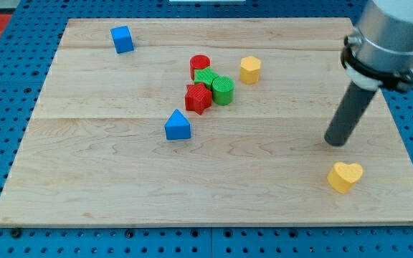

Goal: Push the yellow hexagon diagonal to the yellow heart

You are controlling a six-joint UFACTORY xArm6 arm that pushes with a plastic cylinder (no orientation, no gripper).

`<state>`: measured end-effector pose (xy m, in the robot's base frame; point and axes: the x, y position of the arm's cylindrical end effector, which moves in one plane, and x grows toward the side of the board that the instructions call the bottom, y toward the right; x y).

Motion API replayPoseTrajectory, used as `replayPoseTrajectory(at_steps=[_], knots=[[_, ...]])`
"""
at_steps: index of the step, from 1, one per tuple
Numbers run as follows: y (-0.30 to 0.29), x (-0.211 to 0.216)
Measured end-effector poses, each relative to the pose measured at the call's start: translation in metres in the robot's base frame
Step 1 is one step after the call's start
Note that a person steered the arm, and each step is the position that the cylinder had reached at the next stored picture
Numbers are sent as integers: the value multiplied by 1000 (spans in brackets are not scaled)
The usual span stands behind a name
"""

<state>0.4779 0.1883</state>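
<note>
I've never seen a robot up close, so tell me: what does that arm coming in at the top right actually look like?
It has no hand. The arm's end is a pale grey cylinder with a black ring around its lower edge. From it hangs a straight, dark, matte rod, round in section and plain. My tip is simply its blunt lower end. No cables or markings are visible.

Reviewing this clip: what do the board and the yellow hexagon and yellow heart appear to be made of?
The board looks like pale unfinished wood: grain lines and plank seams show. The yellow hexagon and yellow heart look like matte plastic or painted wood, evenly coloured without glare; which one is unclear. My tip sits above the bare board, just beyond the heart.
</note>
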Motion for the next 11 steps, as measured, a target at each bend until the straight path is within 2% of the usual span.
replayPoseTrajectory(at_steps=[2, 3, 4, 5, 6, 7, 8, 9, 10, 11], knots=[[1, -142], [-82, -176], [-125, -111], [-119, -48], [-103, -47], [-171, -61], [-162, -1], [-81, 16], [-133, -45], [-104, -68]])
